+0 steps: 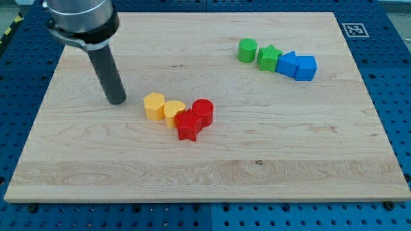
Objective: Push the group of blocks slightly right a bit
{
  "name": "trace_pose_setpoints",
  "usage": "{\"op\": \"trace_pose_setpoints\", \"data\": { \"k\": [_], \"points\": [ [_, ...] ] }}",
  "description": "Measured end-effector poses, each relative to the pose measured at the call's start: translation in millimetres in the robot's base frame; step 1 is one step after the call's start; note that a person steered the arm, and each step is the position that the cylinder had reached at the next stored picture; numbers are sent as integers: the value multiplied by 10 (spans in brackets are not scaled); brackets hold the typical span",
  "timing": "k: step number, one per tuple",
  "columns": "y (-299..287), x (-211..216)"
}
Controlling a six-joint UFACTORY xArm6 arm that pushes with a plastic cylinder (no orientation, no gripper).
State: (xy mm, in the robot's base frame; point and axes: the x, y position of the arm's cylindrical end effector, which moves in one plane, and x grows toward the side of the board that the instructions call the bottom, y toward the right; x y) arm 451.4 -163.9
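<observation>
My tip (116,101) rests on the wooden board (205,186), a short way to the left of a cluster of blocks. That cluster holds a yellow hexagon (154,106), a yellow heart-shaped block (173,113), a red star (188,126) and a red cylinder (203,112), all touching in a row. The tip is apart from the yellow hexagon, the closest block. A second cluster lies at the view's top right: a green cylinder (247,50), a green star (270,58), a blue block (287,63) and a blue block (306,67).
The board sits on a blue perforated table (392,77). A black-and-white marker tag (355,29) is just off the board's top right corner. The arm's dark housing (80,19) hangs over the top left corner.
</observation>
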Motion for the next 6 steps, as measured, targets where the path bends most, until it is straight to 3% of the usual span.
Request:
{"op": "trace_pose_setpoints", "data": {
  "k": [3, 4, 6],
  "points": [
    [458, -32],
    [322, -66],
    [412, 226]
  ]
}}
